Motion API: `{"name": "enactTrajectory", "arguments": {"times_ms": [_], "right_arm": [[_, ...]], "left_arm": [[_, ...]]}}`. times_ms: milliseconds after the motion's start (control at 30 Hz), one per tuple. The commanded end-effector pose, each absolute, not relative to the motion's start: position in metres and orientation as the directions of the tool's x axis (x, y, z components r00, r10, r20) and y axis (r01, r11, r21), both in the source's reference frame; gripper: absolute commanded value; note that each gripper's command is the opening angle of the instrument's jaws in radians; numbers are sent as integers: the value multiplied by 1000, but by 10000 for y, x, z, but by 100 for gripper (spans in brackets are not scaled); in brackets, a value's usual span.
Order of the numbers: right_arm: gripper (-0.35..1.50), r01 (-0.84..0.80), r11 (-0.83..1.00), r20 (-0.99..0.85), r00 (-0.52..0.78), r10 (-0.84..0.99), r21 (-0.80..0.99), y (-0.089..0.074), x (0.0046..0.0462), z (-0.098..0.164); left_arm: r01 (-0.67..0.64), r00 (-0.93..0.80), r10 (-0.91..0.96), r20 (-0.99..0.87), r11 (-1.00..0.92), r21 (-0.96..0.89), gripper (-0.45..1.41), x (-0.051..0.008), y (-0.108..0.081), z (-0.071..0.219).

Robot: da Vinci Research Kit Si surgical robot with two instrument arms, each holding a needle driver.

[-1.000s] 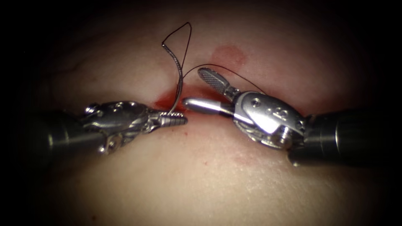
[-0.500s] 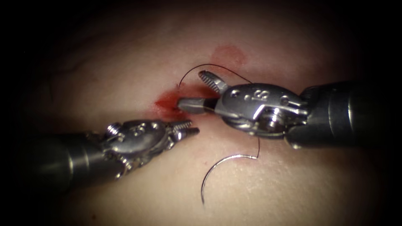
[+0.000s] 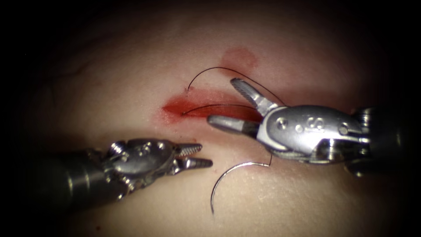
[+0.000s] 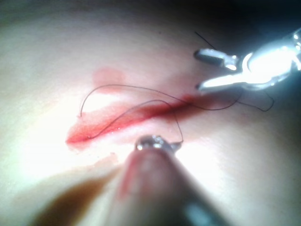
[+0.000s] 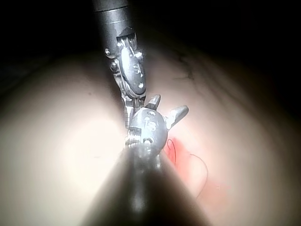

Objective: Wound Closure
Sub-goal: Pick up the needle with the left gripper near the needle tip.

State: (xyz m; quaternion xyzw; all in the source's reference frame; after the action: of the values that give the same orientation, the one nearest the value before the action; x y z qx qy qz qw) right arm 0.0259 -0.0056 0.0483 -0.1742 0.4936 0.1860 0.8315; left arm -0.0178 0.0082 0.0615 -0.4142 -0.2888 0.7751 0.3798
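Lying loose on the tissue below the cut, the needle is in neither of your tools and not in the tissue, its curve resting flat on the surface. Your left tool sits just below the cut's left end with its jaws spread a little and nothing between them. Your right tool hovers over the cut, jaws spread wide, empty too. The thread arcs above the cut, a second strand lies along the red fluid, and both run under the right tool, only the second going on to the needle. Judging from this, your risk is snagging: any sweep of the right tool's open jaws could catch a strand and drag the unheld needle, or tug thread against the cut's edge.
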Motion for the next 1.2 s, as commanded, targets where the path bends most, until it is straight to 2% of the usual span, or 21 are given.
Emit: {"name": "enactTrajectory", "arguments": {"times_ms": [33, 100, 133, 267, 367, 433, 467, 567, 600, 633, 700, 833, 933, 967, 1000, 1167, 1200], "right_arm": [[71, -461, 879, -878, 463, 121, -121, -58, 259, 488], [116, -495, 856, -848, 509, 147, -149, -60, 253, 485], [125, -527, 842, -844, 499, 196, -117, -60, 253, 485], [128, -556, 830, -835, 475, 276, -42, -62, 242, 481], [130, -563, 821, -819, 513, 256, -96, -64, 229, 479], [115, -547, 831, -815, 525, 246, -101, -66, 222, 477], [81, -524, 847, -808, 535, 247, -89, -70, 213, 474], [46, -485, 874, -837, 486, 251, -20, -69, 199, 470], [22, -463, 886, -836, 486, 253, -1, -71, 188, 470], [56, -454, 891, -838, 486, 248, 0, -74, 179, 470], [96, -399, 917, -824, 512, 243, 22, -85, 163, 475], [91, -295, 952, -800, 551, 237, 79, -105, 160, 484], [96, -235, 967, -800, 560, 214, 95, -128, 164, 494], [98, -223, 971, -801, 563, 204, 91, -139, 166, 500], [100, -223, 971, -802, 562, 203, 90, -147, 167, 505], [95, -225, 969, -790, 575, 212, 96, -154, 165, 521], [93, -230, 969, -783, 584, 213, 92, -152, 164, 524]], "left_arm": [[-326, -360, 824, -438, -551, -768, 19, -184, 78, 619], [-268, -328, 816, -477, -564, -781, 20, -184, 75, 614], [-248, -317, 814, -487, -567, -785, 20, -184, 75, 613], [-157, -233, 807, -543, -582, -798, 20, -183, 77, 611], [-114, -185, 804, -565, -588, -801, 19, -181, 80, 612], [-94, -172, 802, -571, -591, -801, 19, -179, 81, 612], [-81, -161, 798, -581, -597, -798, 18, -176, 82, 613], [-71, -159, 807, -569, -584, -809, 16, -174, 84, 614], [-55, -161, 832, -531, -544, -837, 16, -173, 84, 614], [-46, -162, 847, -507, -520, -853, 20, -173, 84, 614], [-38, -228, 846, -483, -503, -863, 34, -174, 81, 611], [-74, -353, 818, -454, -508, -858, 36, -176, 75, 606], [-183, -443, 793, -418, -536, -824, 44, -179, 71, 604], [-246, -459, 790, -406, -552, -797, 56, -183, 70, 603], [-301, -473, 789, -393, -564, -770, 57, -188, 69, 602], [-415, -480, 814, -327, -540, -733, 53, -212, 59, 594], [-444, -469, 823, -319, -533, -720, 44, -221, 56, 590]]}}
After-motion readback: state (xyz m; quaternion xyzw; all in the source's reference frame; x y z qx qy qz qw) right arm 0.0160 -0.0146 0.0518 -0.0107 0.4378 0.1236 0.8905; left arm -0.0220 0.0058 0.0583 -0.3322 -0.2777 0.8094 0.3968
